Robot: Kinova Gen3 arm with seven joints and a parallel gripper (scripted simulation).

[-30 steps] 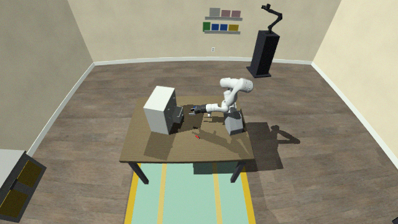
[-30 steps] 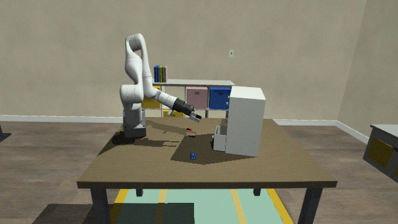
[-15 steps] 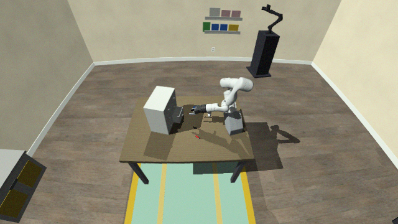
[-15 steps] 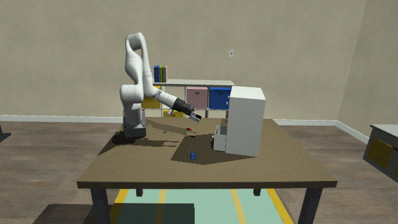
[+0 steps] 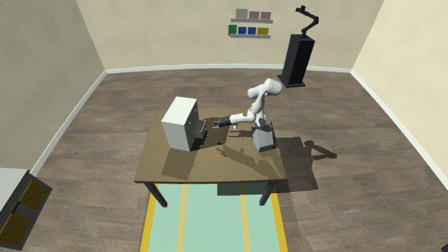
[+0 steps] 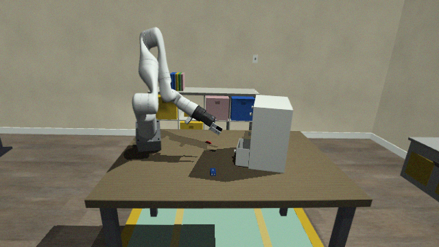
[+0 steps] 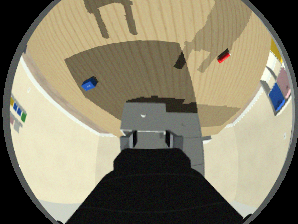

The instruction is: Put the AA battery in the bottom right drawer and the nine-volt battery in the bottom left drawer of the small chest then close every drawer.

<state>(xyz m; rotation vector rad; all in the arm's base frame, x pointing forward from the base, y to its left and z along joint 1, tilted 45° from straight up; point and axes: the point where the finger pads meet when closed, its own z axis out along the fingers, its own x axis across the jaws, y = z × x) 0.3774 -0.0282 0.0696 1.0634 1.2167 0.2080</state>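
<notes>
You're looking at a blue block-shaped thing [image 6: 212, 171] [image 7: 90, 83] with two pale spots on its end, apparently the nine-volt battery, and it is lying on the table [image 5: 206, 171] [image 6: 223, 192] [image 7: 155, 22] in the chest's shadow. A small red thing [image 5: 222, 154] [image 6: 208, 142] [image 7: 224, 56] and a small dark thing [image 5: 219, 143] [image 6: 212, 150] [image 7: 180, 60] are lying near each other, towards the other side (you can't tell for certain which is the AA battery). Any print on them is showing too small for you to read.

The wood-grained tabletop is standing over a pale green mat [image 5: 217, 217] [image 6: 233, 219] with yellow stripes, on a brown plank floor [image 5: 105, 140] [image 6: 353, 165] between cream walls.

Your white chest [image 5: 180, 112] [image 6: 271, 137] [image 7: 192, 157] is standing upright, facing the arm [image 5: 259, 101] [image 6: 148, 68]. Its bottom-row right drawer [image 5: 200, 130] [image 6: 242, 158] [image 7: 131, 117] is sticking out, reaching towards the gripper [image 5: 215, 125] [image 6: 218, 130] [image 7: 151, 136]. Your gripper is hovering above the table, tilted down towards the chest and apart from that drawer, its fingers spread wide and holding nothing. Beyond the table, a low shelf unit [image 6: 219, 90] is holding pink, blue and yellow bins, and a dark pedestal [image 5: 297, 59] is carrying a black arm [image 5: 312, 22].

Over the last half second the arm's elbow [image 5: 273, 87] [image 6: 151, 35] has risen, shifting toward 12 o'clock in both the exterior and top views. In the exterior view the forearm [image 6: 185, 105] now slopes down more steeply, from pointing at about 4 o'clock to between 4 and 5. The end effector [image 5: 215, 125] [image 6: 216, 129] [image 7: 151, 136] has tipped downward with it, its tip shifting only slightly.
</notes>
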